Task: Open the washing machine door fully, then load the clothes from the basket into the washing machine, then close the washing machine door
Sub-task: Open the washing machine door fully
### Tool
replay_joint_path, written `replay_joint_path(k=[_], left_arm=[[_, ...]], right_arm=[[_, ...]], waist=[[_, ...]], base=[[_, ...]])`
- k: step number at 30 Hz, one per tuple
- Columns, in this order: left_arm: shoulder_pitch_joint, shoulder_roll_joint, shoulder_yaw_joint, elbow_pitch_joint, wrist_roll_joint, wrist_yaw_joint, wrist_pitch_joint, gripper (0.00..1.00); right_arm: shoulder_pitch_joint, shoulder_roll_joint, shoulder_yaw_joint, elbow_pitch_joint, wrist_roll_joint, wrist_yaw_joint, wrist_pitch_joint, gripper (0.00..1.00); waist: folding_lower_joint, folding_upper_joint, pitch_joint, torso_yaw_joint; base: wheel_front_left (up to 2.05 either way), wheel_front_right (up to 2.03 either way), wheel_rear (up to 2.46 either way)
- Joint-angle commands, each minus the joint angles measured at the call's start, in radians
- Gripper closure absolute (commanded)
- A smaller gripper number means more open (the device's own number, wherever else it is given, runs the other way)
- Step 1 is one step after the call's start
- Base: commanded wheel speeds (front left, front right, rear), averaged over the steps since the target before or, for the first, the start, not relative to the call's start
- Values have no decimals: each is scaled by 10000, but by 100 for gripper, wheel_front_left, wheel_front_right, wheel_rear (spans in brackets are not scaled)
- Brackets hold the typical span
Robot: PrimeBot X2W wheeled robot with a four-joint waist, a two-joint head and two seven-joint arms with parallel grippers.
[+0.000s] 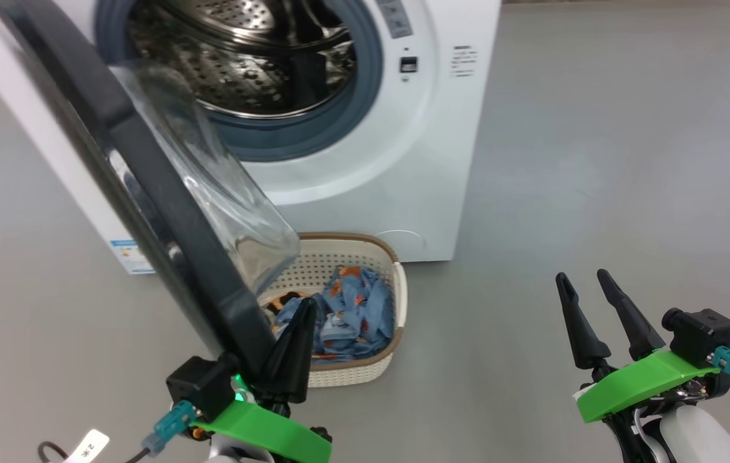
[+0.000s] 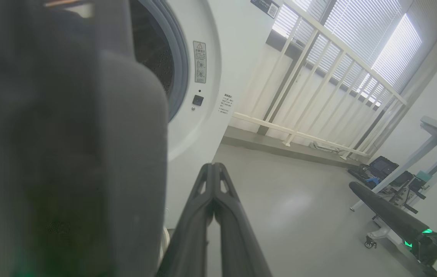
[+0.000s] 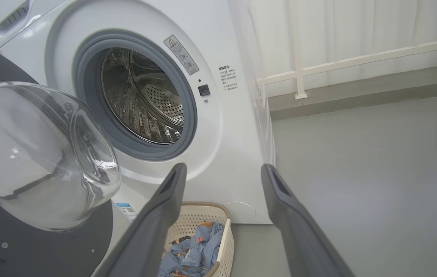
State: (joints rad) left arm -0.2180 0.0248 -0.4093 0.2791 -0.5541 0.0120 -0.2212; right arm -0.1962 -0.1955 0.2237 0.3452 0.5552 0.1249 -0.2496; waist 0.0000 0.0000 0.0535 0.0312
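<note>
Grey smooth floor (image 1: 596,161), white railing (image 2: 318,42) behind. Left gripper (image 1: 305,307): two long dark fingers pressed together, nothing between them, lying right against the lower rim of the large round glossy black washing machine door (image 1: 165,212); contact looks likely, can't confirm. Right gripper (image 1: 582,276): fingers apart, empty, hovering well off to the right over bare floor. Door stands swung well out from the big white front-loading washing machine (image 1: 403,161); steel perforated drum (image 1: 255,58) is exposed and looks empty. Light-blue printed clothes (image 1: 352,315) sit in the small cream perforated basket (image 1: 399,283), on the floor just in front of the machine, partly under the door. Judgement: opening step mostly done, maybe not full swing; loading and closing not yet begun.
</note>
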Motion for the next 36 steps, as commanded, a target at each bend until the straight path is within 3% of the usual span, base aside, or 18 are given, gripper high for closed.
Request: replay_joint_path(k=[1, 25, 36], left_arm=[[-202, 612, 856, -192, -136, 343, -100, 100], [502, 1305, 1475, -823, -428, 1075, 283, 100], [209, 2034, 2364, -831, -680, 1599, 632, 100]], right_arm=[[-169, -61, 165, -194, 15, 58, -122, 0], [7, 68, -51, -207, -19, 58, -122, 0], [-87, 103, -104, -274, -56, 58, -122, 0]], waist=[[0, 0, -70, 398], [0, 0, -145, 2407], [0, 0, 149, 3050]], base=[[0, 0, 0], [0, 0, 0], [0, 0, 0]])
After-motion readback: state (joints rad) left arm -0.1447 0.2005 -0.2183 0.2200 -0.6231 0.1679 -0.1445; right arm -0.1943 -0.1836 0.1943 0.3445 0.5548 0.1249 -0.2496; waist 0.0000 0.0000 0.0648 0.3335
